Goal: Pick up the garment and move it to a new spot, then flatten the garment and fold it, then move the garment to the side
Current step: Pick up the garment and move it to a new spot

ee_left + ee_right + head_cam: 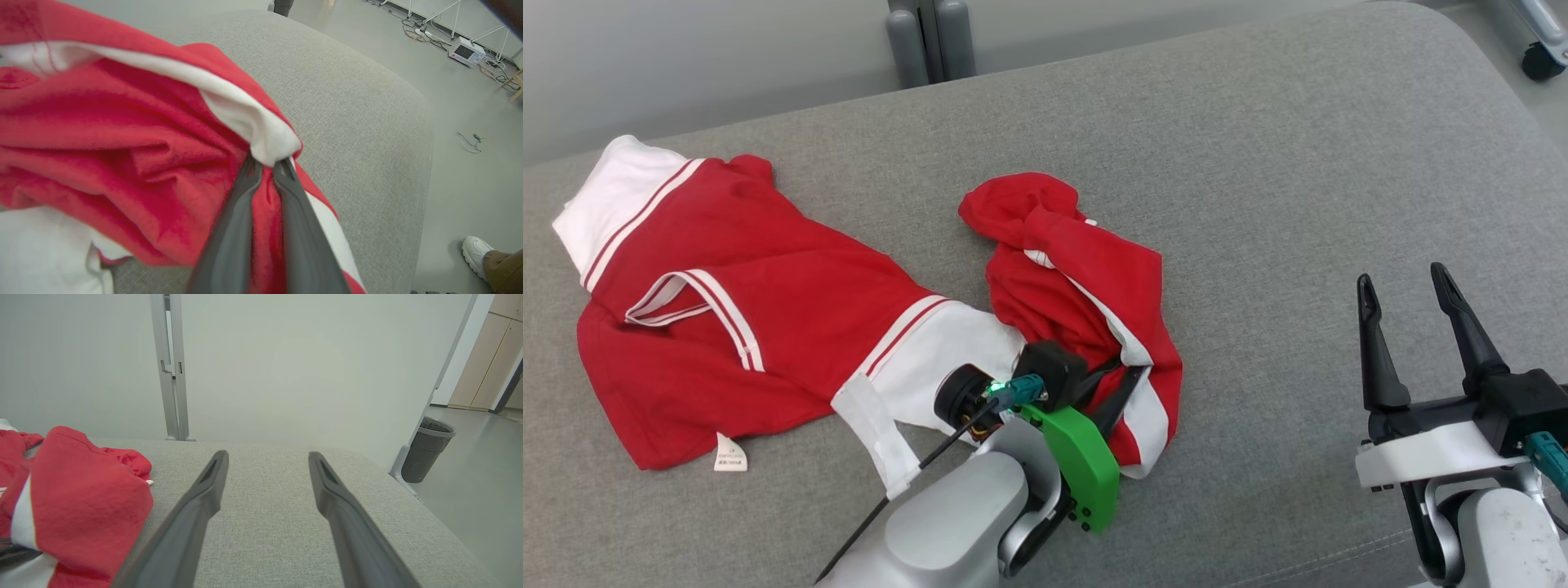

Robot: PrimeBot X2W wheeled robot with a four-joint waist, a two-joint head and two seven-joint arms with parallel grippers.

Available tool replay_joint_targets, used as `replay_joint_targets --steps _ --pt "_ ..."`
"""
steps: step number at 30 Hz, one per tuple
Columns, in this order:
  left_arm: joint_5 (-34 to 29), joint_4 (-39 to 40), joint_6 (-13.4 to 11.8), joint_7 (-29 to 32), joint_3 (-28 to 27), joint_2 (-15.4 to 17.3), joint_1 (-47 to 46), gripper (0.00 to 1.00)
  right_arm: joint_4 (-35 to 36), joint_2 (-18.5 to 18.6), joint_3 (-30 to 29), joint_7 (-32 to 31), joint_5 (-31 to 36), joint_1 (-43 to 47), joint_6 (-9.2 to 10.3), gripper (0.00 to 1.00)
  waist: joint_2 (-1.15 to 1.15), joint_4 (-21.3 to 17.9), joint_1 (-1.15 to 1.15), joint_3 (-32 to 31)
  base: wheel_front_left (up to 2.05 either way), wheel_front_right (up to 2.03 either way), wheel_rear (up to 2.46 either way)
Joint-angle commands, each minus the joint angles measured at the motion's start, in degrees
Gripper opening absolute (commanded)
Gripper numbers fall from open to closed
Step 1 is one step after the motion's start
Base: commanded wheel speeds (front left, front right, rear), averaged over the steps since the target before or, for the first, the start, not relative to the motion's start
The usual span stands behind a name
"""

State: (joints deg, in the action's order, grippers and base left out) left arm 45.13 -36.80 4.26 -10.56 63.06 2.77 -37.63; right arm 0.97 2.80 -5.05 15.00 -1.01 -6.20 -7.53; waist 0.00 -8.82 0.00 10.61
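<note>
A red garment (768, 302) with white bands lies crumpled across the left and middle of the grey cushion (1258, 204), one part bunched up near the centre. My left gripper (1127, 380) is shut on the garment's lower right edge. In the left wrist view the two dark fingers (241, 204) pinch a fold of red and white cloth (122, 143), and the gripper (267, 163) has its tips buried under the white band. My right gripper (1401, 278) stands open at the lower right, well clear of the garment. In the right wrist view that gripper (267, 455) holds nothing, with the garment (81, 506) to its left.
The cushion's right edge drops to the floor, where a person's white shoe (476, 253) stands. A dark bin (427, 455) sits past the cushion's far right corner. Grey posts (931, 37) rise behind the cushion, and a caster wheel (1542, 61) shows at the top right.
</note>
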Motion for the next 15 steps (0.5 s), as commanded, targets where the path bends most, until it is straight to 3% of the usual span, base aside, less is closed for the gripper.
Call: replay_joint_targets --steps 1,9,15 --pt "0.38 -0.09 -0.41 -1.07 0.73 0.21 0.42 1.0 -0.17 0.17 0.05 0.28 0.28 0.5 0.08 1.0 0.0 0.48 0.0 -0.57 0.0 0.0 0.0" --pt "1.11 1.58 -1.49 -4.3 3.5 0.23 -0.3 1.0 -0.4 0.17 0.48 0.28 0.75 2.09 0.08 1.0 0.0 2.29 0.0 -3.72 0.0 0.0 0.0" --pt "-1.26 3.62 -2.89 -4.64 0.49 0.22 0.78 1.0 -0.33 0.17 0.42 0.28 1.18 3.14 0.08 1.0 0.0 3.52 0.0 -5.82 0.0 0.0 0.0"
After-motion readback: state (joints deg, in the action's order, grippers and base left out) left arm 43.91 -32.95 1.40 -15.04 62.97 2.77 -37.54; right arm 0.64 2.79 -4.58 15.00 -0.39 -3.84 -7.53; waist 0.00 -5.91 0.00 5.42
